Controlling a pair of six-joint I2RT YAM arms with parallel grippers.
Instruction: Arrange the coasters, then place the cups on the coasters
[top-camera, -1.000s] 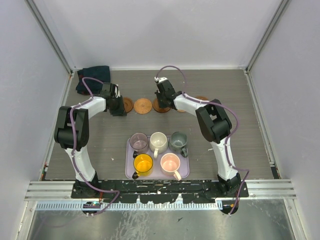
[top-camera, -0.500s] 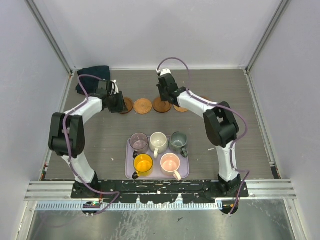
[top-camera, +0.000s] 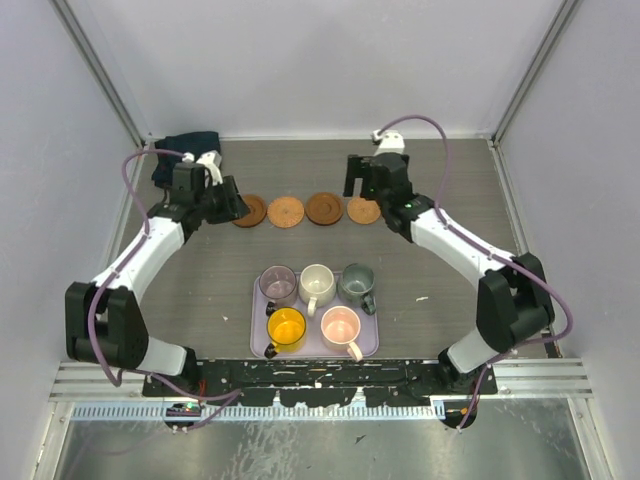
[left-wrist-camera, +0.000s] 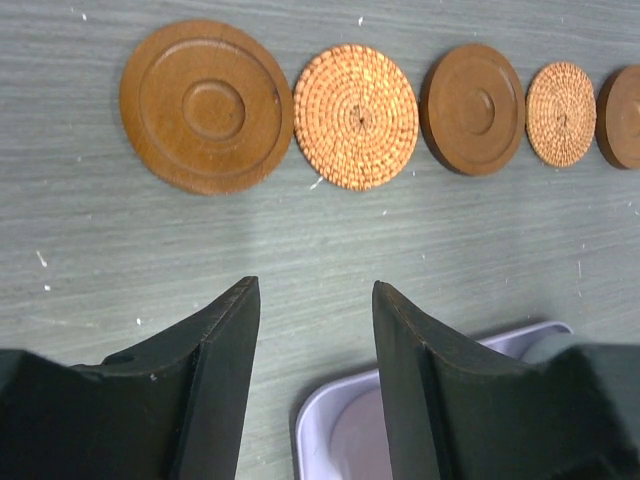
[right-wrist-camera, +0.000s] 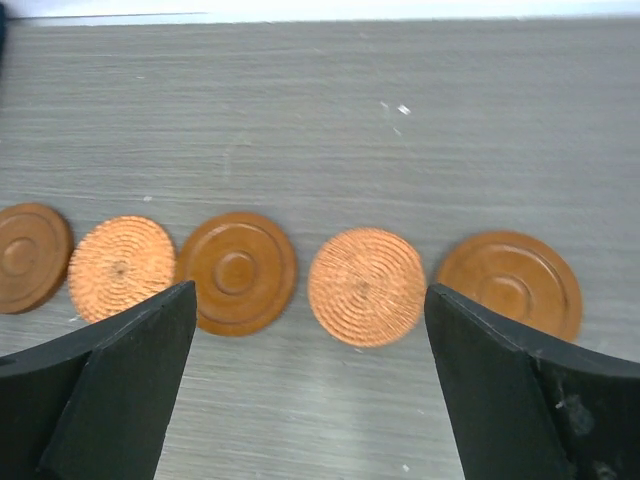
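Observation:
Five round brown coasters lie in a row across the far half of the table: dark (left-wrist-camera: 206, 105), woven orange (left-wrist-camera: 356, 116), dark (left-wrist-camera: 473, 108), woven (left-wrist-camera: 560, 99), dark (left-wrist-camera: 622, 116). My left gripper (left-wrist-camera: 316, 290) hovers open and empty on the near side of the row's left end (top-camera: 250, 210). My right gripper (right-wrist-camera: 308, 292) is wide open and empty above the fourth coaster (right-wrist-camera: 366, 286), with the fifth (right-wrist-camera: 509, 283) to its right. The cups stand on the lavender tray (top-camera: 368, 346): purple (top-camera: 278, 284), cream (top-camera: 317, 283), grey-green (top-camera: 356, 282), yellow (top-camera: 286, 327), pink (top-camera: 340, 325).
A dark folded cloth (top-camera: 185, 150) lies in the far left corner, behind my left arm. White walls with metal rails close in the table on three sides. The tray's corner (left-wrist-camera: 320, 420) shows under my left fingers.
Both arms have lifted and drawn back from the coaster row, the right one swinging to the right. The right gripper has sprung wide open and the left has opened further.

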